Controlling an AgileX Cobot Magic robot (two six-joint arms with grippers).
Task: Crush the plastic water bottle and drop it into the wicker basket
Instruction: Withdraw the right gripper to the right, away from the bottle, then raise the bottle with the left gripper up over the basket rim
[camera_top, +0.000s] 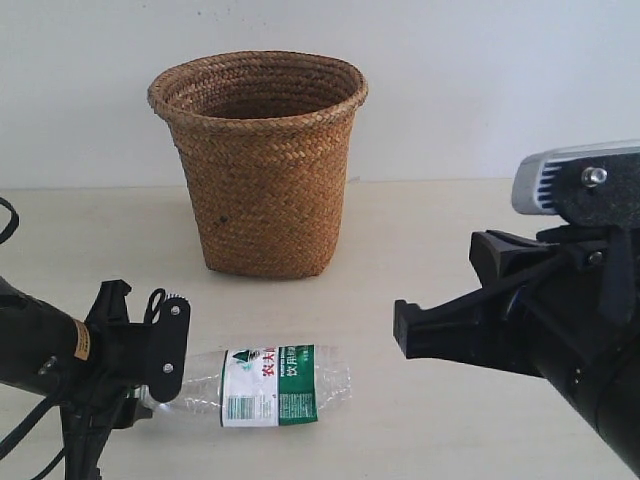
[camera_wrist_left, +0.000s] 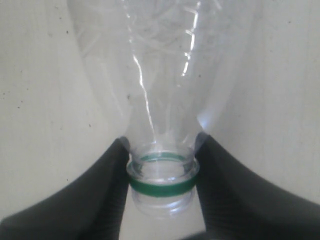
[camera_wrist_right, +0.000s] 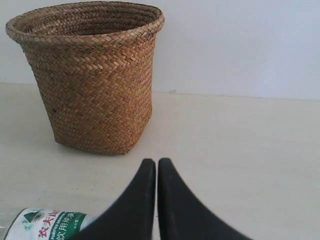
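The clear plastic water bottle (camera_top: 265, 386) lies on its side on the table, its white-and-green label facing me, its body dented. My left gripper (camera_top: 150, 385) is shut on its capless neck; in the left wrist view the black fingers (camera_wrist_left: 107, 185) press both sides of the neck with its green ring (camera_wrist_left: 161, 187). My right gripper (camera_top: 402, 330) hovers to the right of the bottle, apart from it, shut with nothing between its fingers (camera_wrist_right: 156, 165). The label's corner (camera_wrist_right: 45, 225) shows in the right wrist view. The brown wicker basket (camera_top: 262, 165) stands upright behind the bottle, its rim (camera_wrist_right: 85, 22) open upward.
The pale tabletop (camera_top: 430, 240) runs back to a white wall (camera_top: 480, 80) just behind the basket. The right arm's bulky black body and grey camera housing (camera_top: 560, 180) fill the right side of the exterior view.
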